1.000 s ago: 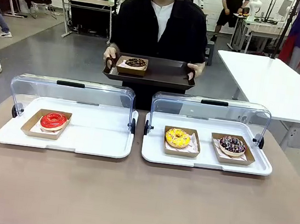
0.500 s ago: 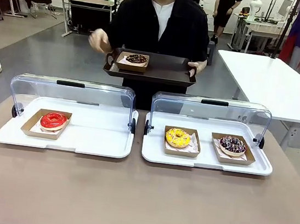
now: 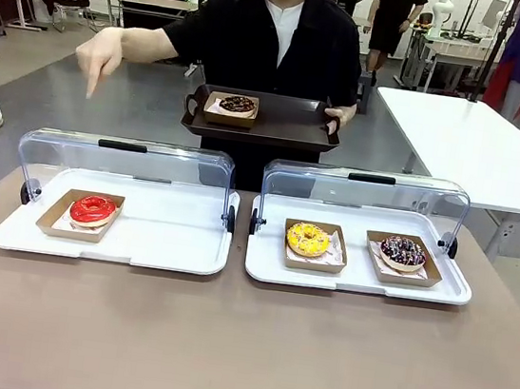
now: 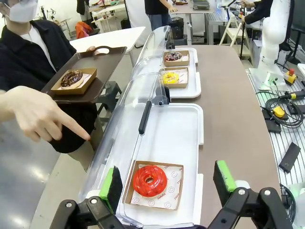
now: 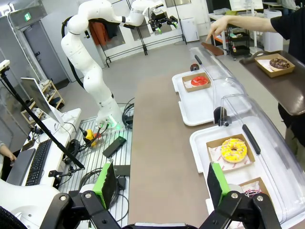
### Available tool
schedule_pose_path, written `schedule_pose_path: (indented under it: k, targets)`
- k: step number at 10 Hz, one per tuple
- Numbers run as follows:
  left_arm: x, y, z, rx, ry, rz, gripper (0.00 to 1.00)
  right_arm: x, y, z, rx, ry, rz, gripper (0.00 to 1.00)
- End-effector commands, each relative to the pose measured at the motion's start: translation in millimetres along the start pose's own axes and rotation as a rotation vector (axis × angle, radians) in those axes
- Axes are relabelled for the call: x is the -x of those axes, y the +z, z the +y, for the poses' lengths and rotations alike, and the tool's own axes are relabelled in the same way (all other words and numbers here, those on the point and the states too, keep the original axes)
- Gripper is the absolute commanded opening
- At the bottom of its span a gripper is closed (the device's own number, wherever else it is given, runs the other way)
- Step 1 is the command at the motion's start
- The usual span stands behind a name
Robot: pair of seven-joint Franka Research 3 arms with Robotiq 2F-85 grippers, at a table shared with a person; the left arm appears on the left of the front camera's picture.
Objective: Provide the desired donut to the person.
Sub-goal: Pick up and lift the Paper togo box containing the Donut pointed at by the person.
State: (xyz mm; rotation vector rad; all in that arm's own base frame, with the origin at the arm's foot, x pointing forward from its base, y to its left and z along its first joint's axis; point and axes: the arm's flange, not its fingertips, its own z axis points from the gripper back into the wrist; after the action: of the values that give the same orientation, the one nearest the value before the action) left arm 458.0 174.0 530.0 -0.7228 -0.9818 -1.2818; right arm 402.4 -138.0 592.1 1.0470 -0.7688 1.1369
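Observation:
The person (image 3: 278,43) stands across the table, one hand holding a brown serving tray (image 3: 289,122) with a chocolate donut (image 3: 236,104) in a cardboard boat. Their other hand (image 3: 97,56) points a finger down toward the red donut (image 3: 93,209) on the left white tray (image 3: 168,240). A yellow donut (image 3: 308,239) and a dark sprinkled donut (image 3: 403,253) sit on the right white tray (image 3: 354,279). My left gripper (image 4: 168,183) hangs open off to the left of the red donut (image 4: 149,180), with the pointing hand (image 4: 43,117) beyond the lid. My right gripper (image 5: 162,183) is open, high over the table off to the right of the dark sprinkled donut.
Both white trays have clear hinged lids (image 3: 125,162) standing open at their far side. The brown table surface (image 3: 240,345) stretches bare toward the robot's side. A white table (image 3: 469,136) stands at the back right. My left arm (image 5: 90,62) shows in the right wrist view.
The person has taken one hand off the serving tray's handle and swung it out to the left, now pointing down over the red donut. Neither gripper has visibly changed.

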Motion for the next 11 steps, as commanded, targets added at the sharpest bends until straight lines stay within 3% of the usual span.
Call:
schedule_pose_path:
  k: [1, 11]
  targets:
    - [0.8, 0.8, -1.7, 0.006, -0.010, -0.007, 1.00, -1.2, -1.0, 0.8, -0.009, 0.006, -0.003, 1.00]
    - [0.8, 0.8, -1.7, 0.006, -0.010, -0.007, 1.00, -1.2, -1.0, 0.8, -0.009, 0.006, -0.003, 1.00]
